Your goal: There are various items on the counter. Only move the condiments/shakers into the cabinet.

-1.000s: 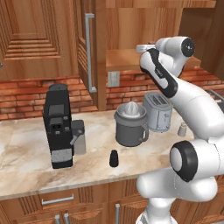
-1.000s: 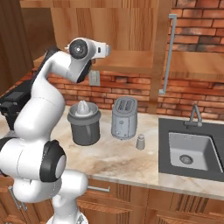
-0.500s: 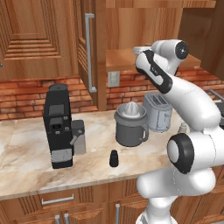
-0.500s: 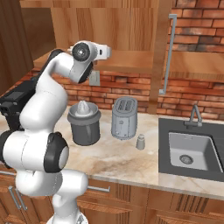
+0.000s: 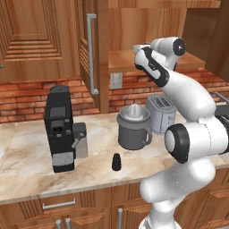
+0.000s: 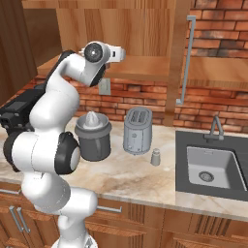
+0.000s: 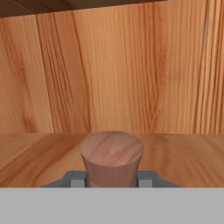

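Shakers are what must go up into the cabinet. Nearest in the hand view, the tool (image 7: 111,180) pinches the brown shaker (image 7: 111,158) so it will not drop, and holds it just over the cabinet shelf (image 7: 183,153), with the cabinet's back wall (image 7: 131,74) behind. Down on the tabletop (image 5: 27,165) the black shaker (image 5: 116,162) and the pale shaker (image 6: 155,157) wait, because they probably go next.
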You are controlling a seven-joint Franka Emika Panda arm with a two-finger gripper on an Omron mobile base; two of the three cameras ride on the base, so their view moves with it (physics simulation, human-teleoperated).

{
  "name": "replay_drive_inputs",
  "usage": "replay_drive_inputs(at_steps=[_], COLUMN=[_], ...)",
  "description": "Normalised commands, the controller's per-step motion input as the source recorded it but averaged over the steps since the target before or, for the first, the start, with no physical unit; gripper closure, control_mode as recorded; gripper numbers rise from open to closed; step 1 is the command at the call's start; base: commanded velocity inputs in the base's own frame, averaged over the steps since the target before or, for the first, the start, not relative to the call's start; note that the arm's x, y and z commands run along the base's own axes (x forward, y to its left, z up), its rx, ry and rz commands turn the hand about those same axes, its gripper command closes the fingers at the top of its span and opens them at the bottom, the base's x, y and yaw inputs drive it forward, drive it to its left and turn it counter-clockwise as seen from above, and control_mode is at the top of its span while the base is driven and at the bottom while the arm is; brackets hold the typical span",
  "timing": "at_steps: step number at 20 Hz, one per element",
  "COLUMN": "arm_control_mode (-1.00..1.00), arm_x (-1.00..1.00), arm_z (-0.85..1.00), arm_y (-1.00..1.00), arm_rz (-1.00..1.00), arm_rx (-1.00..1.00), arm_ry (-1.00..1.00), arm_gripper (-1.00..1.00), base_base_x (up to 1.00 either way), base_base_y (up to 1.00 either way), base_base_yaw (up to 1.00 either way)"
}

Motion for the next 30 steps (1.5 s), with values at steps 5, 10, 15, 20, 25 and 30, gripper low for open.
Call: replay_drive_inputs(at_steps=[5, 10, 15, 20, 25, 30], arm_control_mode=[-1.00, -1.00, -1.00, -1.00, -1.00, -1.00], arm_x=[0.51, 0.44, 0.35, 0.08, 0.00, -0.14], arm_z=[-0.21, -0.41, -0.48, -0.16, 0.00, 0.00], arm_y=[0.00, 0.00, 0.00, 0.00, 0.00, 0.00], arm_rz=[0.00, 0.00, 0.00, 0.00, 0.00, 0.00], arm_rx=[0.00, 0.00, -0.02, -0.02, 0.00, 0.00], arm_ry=[0.00, 0.00, 0.04, 0.03, 0.00, 0.00], arm_gripper=[1.00, 1.00, 1.00, 1.00, -1.00, -1.00], base_base_x=[0.00, 0.00, 0.00, 0.00, 0.00, 0.00], base_base_y=[0.00, 0.00, 0.00, 0.00, 0.00, 0.00], base_base_yaw=[0.00, 0.00, 0.00, 0.00, 0.00, 0.00])
